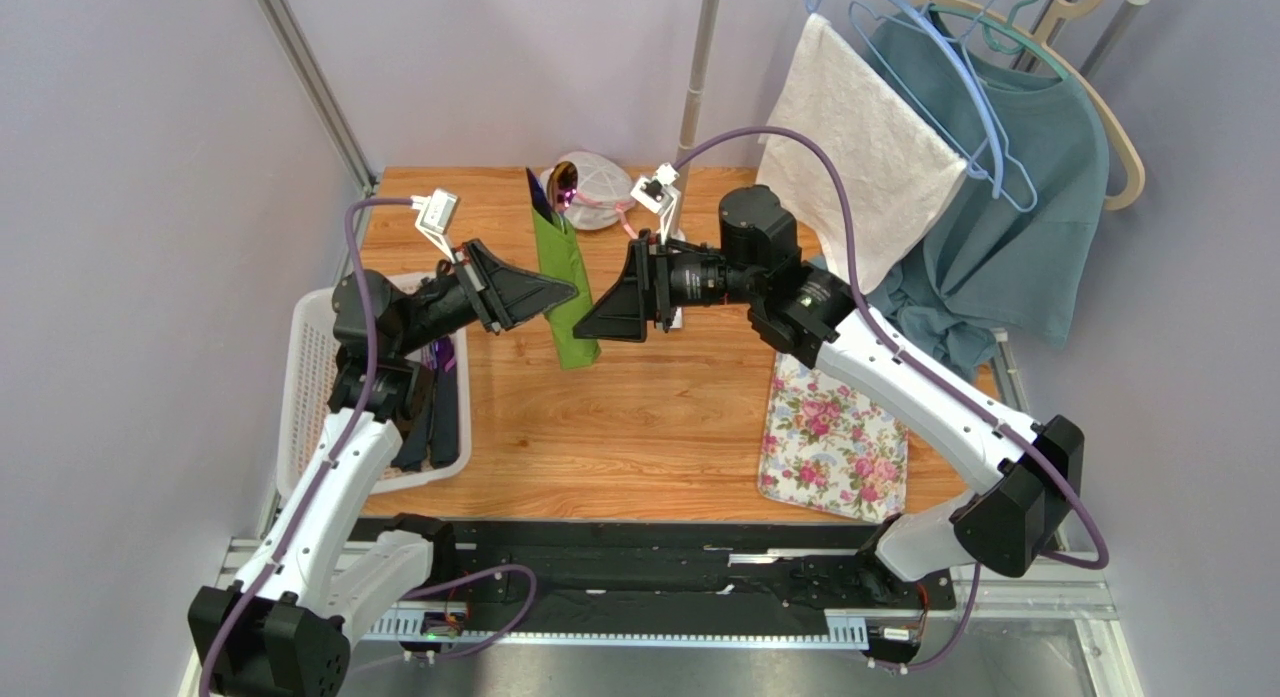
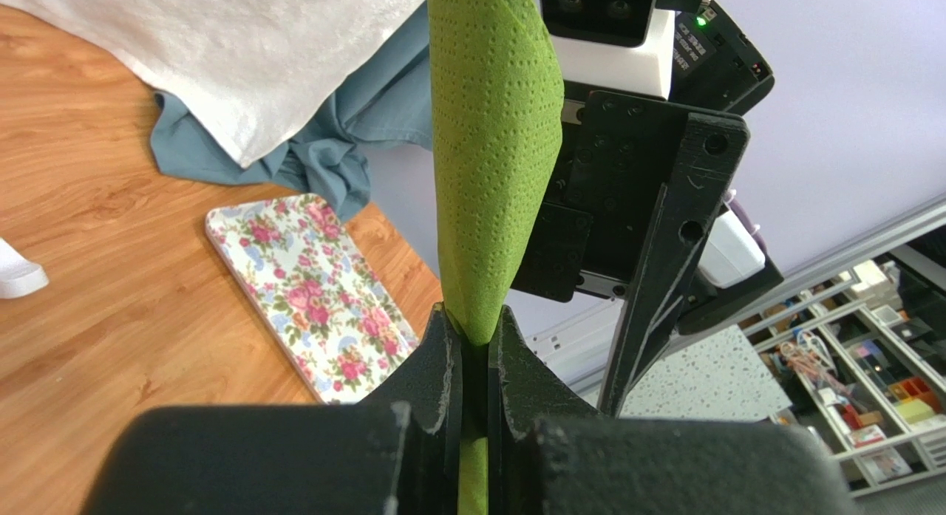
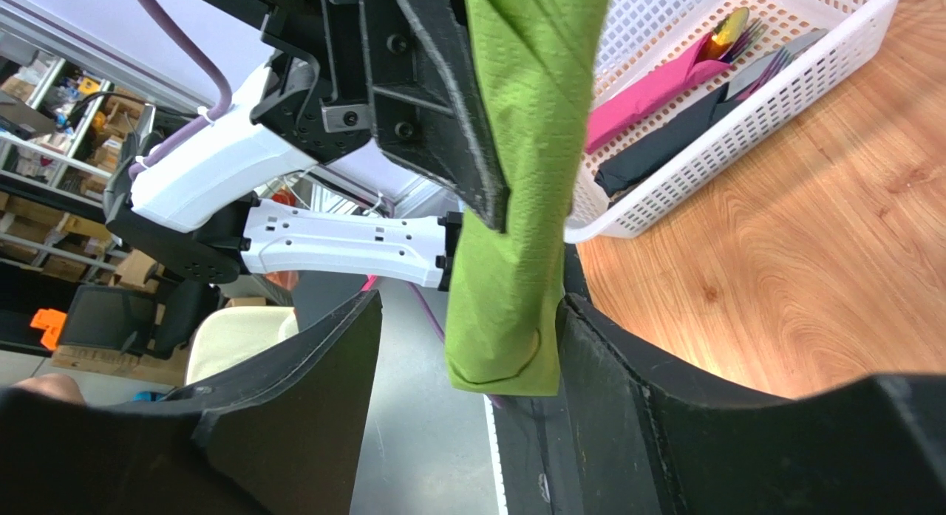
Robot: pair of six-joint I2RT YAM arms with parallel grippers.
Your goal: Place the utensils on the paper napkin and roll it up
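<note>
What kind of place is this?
Probably a robot lab: a left arm and right arm bolted at a wooden table, plain partition walls around it, cluttered storage shelves beyond.

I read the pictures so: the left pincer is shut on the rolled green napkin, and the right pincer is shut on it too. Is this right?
Not quite. The left pincer is shut on the rolled green napkin, but the right pincer is open: the right wrist view shows its jaws apart, one each side of the roll.
</note>
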